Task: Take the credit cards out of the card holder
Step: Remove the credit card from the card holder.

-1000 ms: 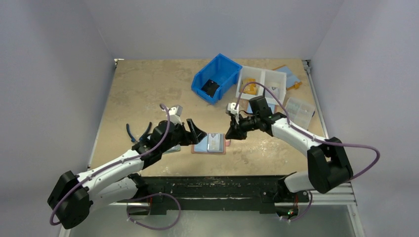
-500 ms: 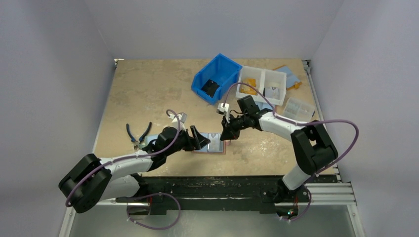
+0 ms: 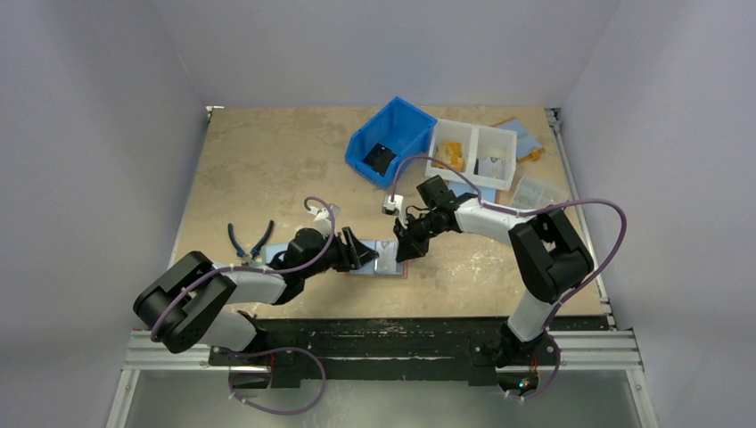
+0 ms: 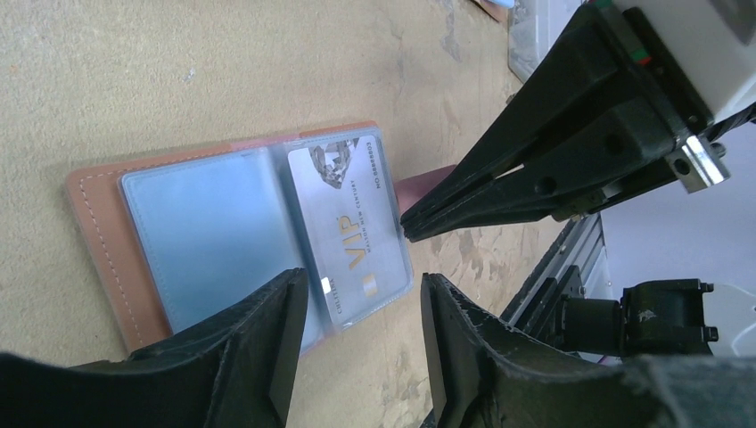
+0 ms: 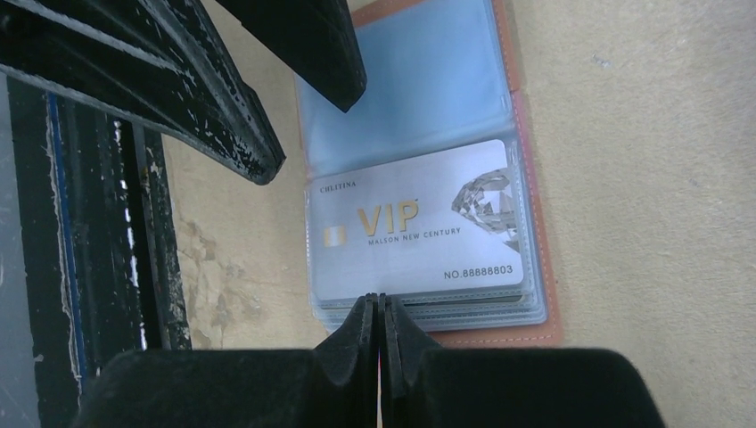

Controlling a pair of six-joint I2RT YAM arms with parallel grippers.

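Card holder [image 3: 379, 259] is lying open on the tabletop [image 3: 267, 169], the long edge of its VIP card [image 5: 414, 232] facing the right hand [image 5: 382, 308] (tips pinched together, apparently empty) while the left hand [image 4: 361, 312] is hovering wide-spread at its short end.

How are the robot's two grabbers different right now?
The left end effector is open, with a wide gap; the right end effector is shut, with no gap. The left one sits by the short end of the VIP card; the right one's tip points at the card's long edge. Both are black and close to the open card holder.
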